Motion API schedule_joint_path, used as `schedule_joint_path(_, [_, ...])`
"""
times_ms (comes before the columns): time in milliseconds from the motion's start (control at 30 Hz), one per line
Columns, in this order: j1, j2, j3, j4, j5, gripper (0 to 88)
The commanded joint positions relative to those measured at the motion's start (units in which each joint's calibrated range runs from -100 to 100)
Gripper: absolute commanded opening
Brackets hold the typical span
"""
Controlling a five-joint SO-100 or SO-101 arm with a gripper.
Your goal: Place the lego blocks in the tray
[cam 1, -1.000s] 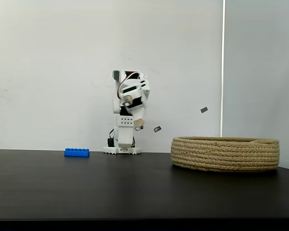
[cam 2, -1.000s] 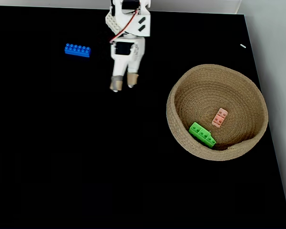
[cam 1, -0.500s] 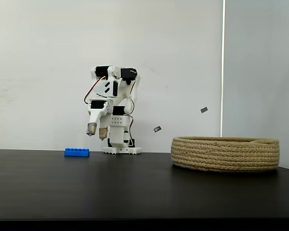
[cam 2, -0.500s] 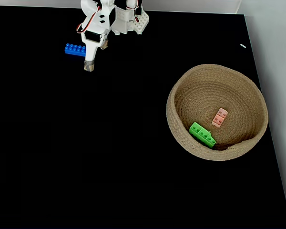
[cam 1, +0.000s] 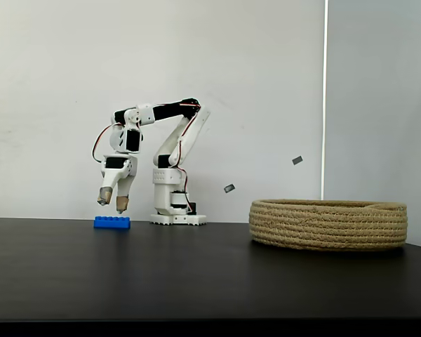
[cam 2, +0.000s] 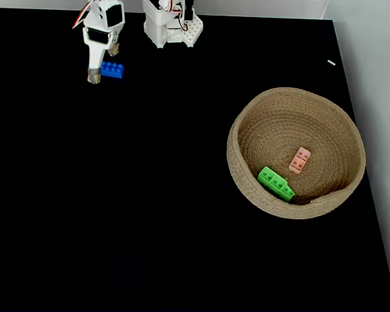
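Now, on the table [cam 2: 149, 208], the tray [cam 2: 247, 130] holds the green brick [cam 2: 276, 183] and pink brick [cam 2: 299, 160]. The arm has swung left in the side view; its gripper [cam 1: 113, 202], fingers apart, hangs just above the blue brick [cam 1: 111, 222], the last one out.

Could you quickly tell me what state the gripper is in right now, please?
Gripper: open, holding nothing, poised above the blue brick.
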Motion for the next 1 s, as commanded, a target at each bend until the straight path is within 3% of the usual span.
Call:
schedule_joint_path(0, [3.8,-0.1,1.5,-4.3,3.0,39.7])
schedule_joint_path(167, [4.0,3.6,4.2,-11.7,3.0,28.8])
schedule_joint_path(267, [3.1,7.8,3.5,-13.8,3.1,17.2])
schedule_joint_path(367, [2.5,10.7,3.1,-15.4,3.9,0.3])
schedule_joint_path(533, [0.8,11.1,0.7,-15.8,3.8,0.2])
schedule_joint_path(600, [-3.2,9.3,-3.0,-14.6,0.4,0.2])
schedule_joint_path(767, [-18.7,5.3,-18.1,-12.4,-13.5,0.2])
schedule_joint_path(967, [-36.3,-3.6,-18.0,-16.9,-22.4,0.2])
